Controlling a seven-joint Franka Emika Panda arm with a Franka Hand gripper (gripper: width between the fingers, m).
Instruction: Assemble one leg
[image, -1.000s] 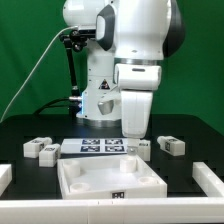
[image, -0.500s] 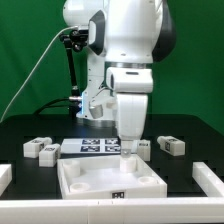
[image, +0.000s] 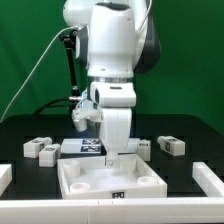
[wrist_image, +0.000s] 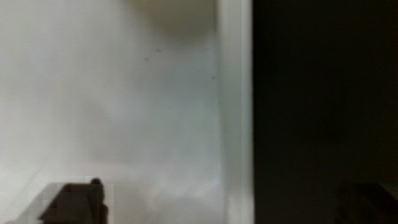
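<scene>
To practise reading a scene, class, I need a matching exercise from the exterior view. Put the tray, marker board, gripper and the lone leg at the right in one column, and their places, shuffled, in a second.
Things:
1. tray
2. marker board
3. gripper
4. right leg

Places:
a. at the exterior view's right, apart from the tray
b. nearest the camera, in the middle
c. low at the tray's far side, fingers apart
d. flat behind the tray, partly hidden

Pairs: 1-b, 2-d, 3-c, 4-a

White tray (image: 85, 190) front-centre on black counter (image: 25, 128); marker board (image: 80, 147) just behind it. White edge blocks (image: 5, 177) at both front sides. Green backdrop (image: 30, 50), black cable (image: 40, 70).
</scene>
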